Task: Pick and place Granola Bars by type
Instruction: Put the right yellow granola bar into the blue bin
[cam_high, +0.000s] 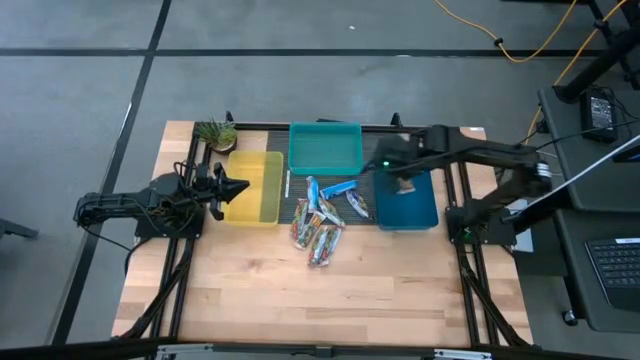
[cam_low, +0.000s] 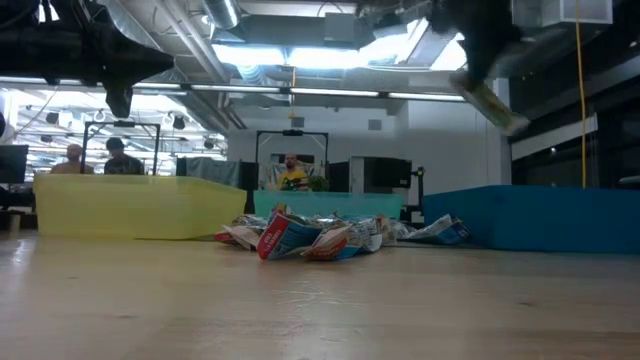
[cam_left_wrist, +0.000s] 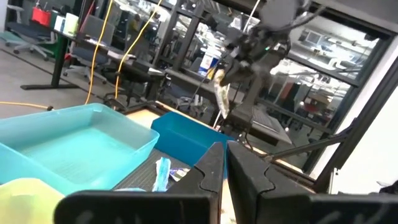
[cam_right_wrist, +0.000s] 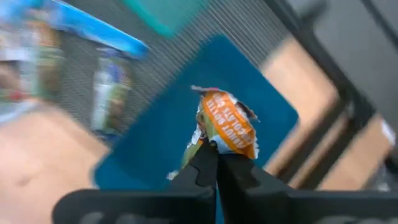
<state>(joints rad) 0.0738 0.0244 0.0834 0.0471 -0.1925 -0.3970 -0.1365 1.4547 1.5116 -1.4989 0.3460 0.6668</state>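
- While the right gripper (cam_right_wrist: 216, 163) hangs in the air over the blue bin (cam_high: 415, 205), its fingers are pinched together on one corner of an orange-wrapped bar (cam_right_wrist: 227, 127), which dangles clear of the bin floor.
- From the low view that held bar (cam_low: 492, 103) shows tilted, well above the blue bin's wall (cam_low: 540, 215).
- At the other side, the left gripper (cam_high: 238, 187) waits over the edge of the yellow bin (cam_high: 255, 190), its fingers (cam_left_wrist: 211, 168) almost together with only a thin slit between them, holding nothing.
- On the worktop (cam_high: 300, 290), the loose pile of granola bars (cam_high: 322, 215) lies partly on a dark mat between the yellow and blue bins and partly on the bare wood in front of it; I count about seven, though they overlap too much to be sure.
- Blue-white wrappers lie at the pile's far end (cam_high: 340, 188), reddish and greenish ones nearer (cam_high: 320, 240).
- Three bins stand in all: yellow, blue, and a teal bin (cam_high: 325, 148) farthest back.
- Neither the yellow nor the teal one shows anything inside.
- Beside the yellow bin's far corner stands a small potted plant (cam_high: 216, 133).
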